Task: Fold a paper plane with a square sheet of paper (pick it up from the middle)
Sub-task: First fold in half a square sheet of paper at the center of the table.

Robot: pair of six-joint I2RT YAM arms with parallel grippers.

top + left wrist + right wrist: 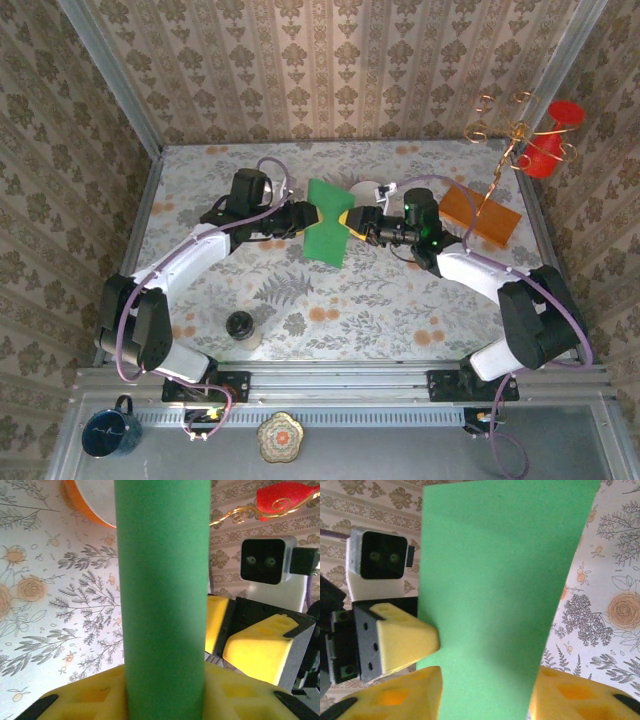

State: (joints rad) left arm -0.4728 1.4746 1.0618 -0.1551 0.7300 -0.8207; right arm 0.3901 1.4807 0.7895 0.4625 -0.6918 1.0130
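The bright-green square sheet of paper (326, 222) is bowed into a narrow band and held up over the middle of the table between my two grippers. My left gripper (308, 217) meets it from the left and my right gripper (352, 222) from the right. In the left wrist view the green sheet (162, 580) rises as a curved strip that fills the gap of the left gripper (165, 685), touching both yellow fingers (85, 700). In the right wrist view the sheet (495, 580) likewise fills the right gripper (485, 692), and a left finger (402, 637) presses its edge.
A white bowl (368, 190) sits just behind the paper. An orange-brown wooden board (480, 213) lies at the back right, next to a gold wire stand with red cups (545, 140). A black jar (240, 325) stands front left. A blue mug (108, 430) rests on the front ledge.
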